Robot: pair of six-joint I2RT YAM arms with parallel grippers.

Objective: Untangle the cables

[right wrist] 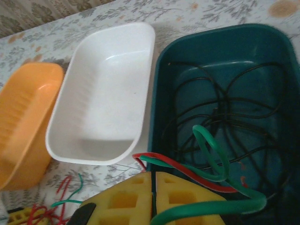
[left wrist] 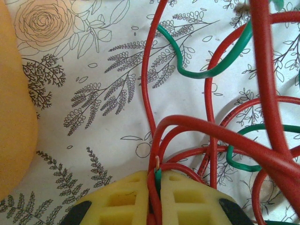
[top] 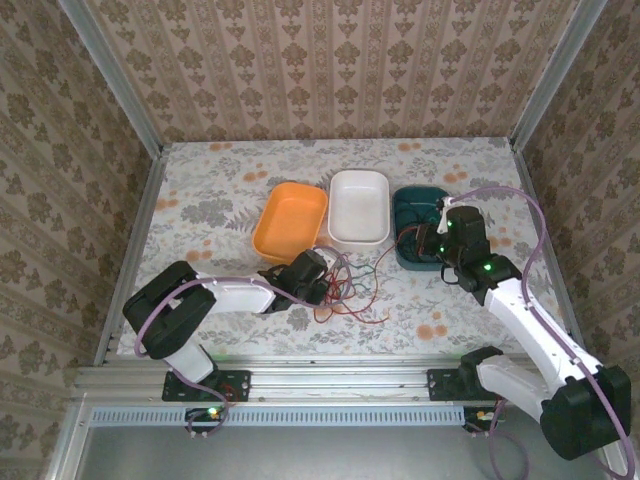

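Going left to right on the top camera: the left arm lies low across the flower-patterned bench (top: 220, 190), and the left claw (top: 312, 272) sits right at the edge of a loose tangle of thin red and green cables (top: 345, 288), just in front of the orange plastic tray (top: 290, 220). From up there you can't really tell what the claw is doing. The left wrist cam sorts that out: the left claw (left wrist: 157, 185) has its yellow pads squeezed onto a little bundle of red and green strands, and the rest of the cables (left wrist: 147, 84) loop out over the bench ahead of it, with the orange tray (left wrist: 14, 117) along the left edge.

Next over are the white plastic tray (top: 358, 208) and then the dark teal plastic tray (top: 412, 200), side by side. The right claw (top: 437, 243) hangs over the teal one.

The right wrist cam shows what the top cam mostly hides: thin black cables (right wrist: 234, 112) piled in loose loops inside the teal tray (right wrist: 159, 84). The right claw (right wrist: 153, 180) has its pads together, and a green cable (right wrist: 187, 171) looks pinched between them while a red one passes just beyond the tips, with the green one curling up over the tray.
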